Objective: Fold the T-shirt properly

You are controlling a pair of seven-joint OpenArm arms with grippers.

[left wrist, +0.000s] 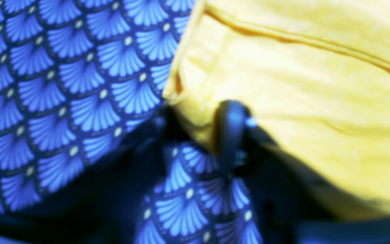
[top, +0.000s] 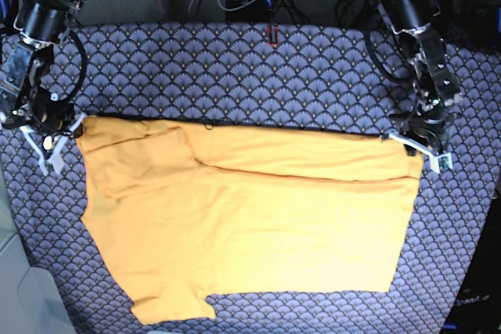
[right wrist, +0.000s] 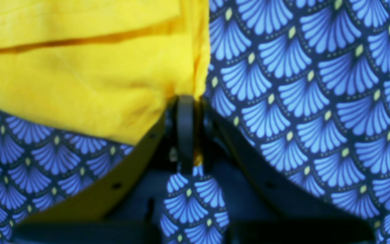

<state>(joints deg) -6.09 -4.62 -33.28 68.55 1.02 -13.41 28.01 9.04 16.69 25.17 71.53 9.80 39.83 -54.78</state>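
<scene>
The base view shows the whole T-shirt [top: 250, 217] spread on the patterned cloth [top: 235, 76] over the bench, its top edge folded down. The right hand [top: 56, 145] sits at the shirt's 9 o'clock corner, the left hand [top: 419, 146] at 3 o'clock. Only the wrist views show the grips: the right hand [right wrist: 195, 101] is clamped on the shirt's edge [right wrist: 80, 78]; the left hand [left wrist: 230, 117] is still closing on the yellow fabric [left wrist: 300, 101].

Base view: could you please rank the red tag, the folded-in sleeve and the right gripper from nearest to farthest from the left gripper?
From the left gripper, at the view's right:
1. the red tag, at the table's far edge, centre.
2. the folded-in sleeve, at the opposite end of the T-shirt.
3. the right gripper, beyond that sleeve, at the view's left.
</scene>
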